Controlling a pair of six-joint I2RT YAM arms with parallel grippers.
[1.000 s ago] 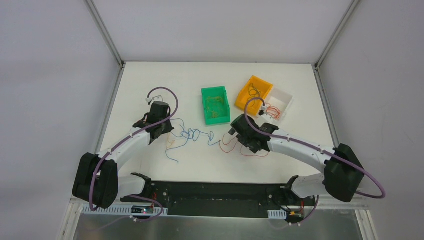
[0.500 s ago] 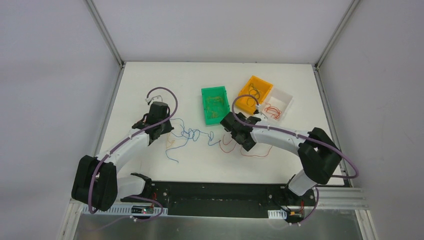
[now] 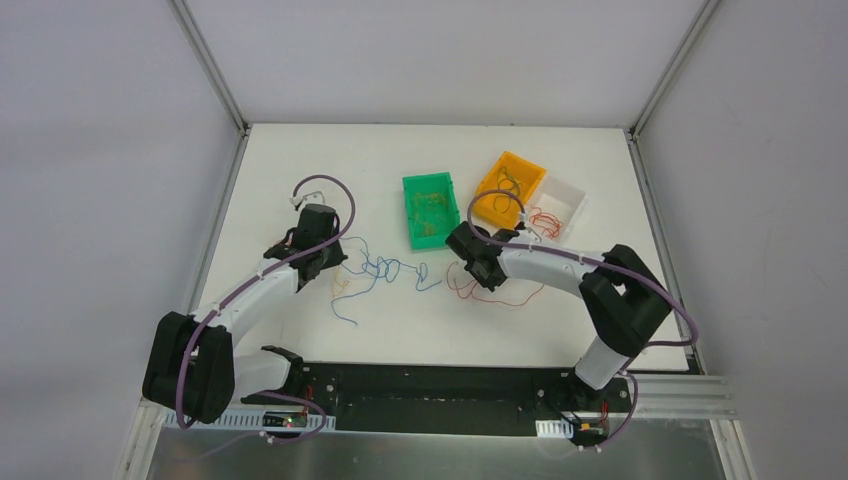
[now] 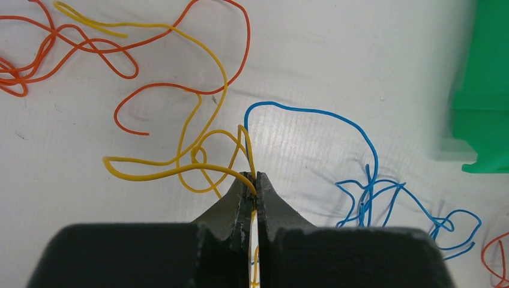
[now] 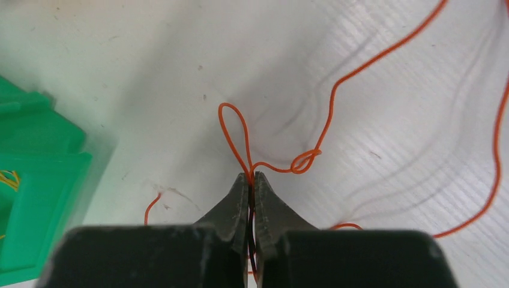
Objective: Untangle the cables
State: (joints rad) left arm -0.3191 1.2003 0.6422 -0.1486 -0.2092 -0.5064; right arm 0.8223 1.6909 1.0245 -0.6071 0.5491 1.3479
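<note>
Thin cables lie tangled across the table's middle. My left gripper [image 4: 252, 176] is shut on a yellow cable [image 4: 207, 60], which loops among orange strands [image 4: 72, 48] beside a curly blue cable [image 4: 369, 180]. In the top view the left gripper [image 3: 335, 262] sits at the tangle's left end, by the blue cable [image 3: 385, 268]. My right gripper [image 5: 252, 175] is shut on a red-orange cable [image 5: 336, 96] with a small knot loop. In the top view the right gripper [image 3: 468, 268] is at the tangle's right end, over the red cable [image 3: 510, 295].
A green bin [image 3: 431, 209] with yellowish strands stands behind the tangle; its corner shows in both wrist views [image 4: 483, 90] [image 5: 36, 198]. An orange bin [image 3: 507, 187] and a white bin [image 3: 556, 208] holding red strands stand at the back right.
My right gripper has come down and closed on the red cable. The left arm has stayed still.
</note>
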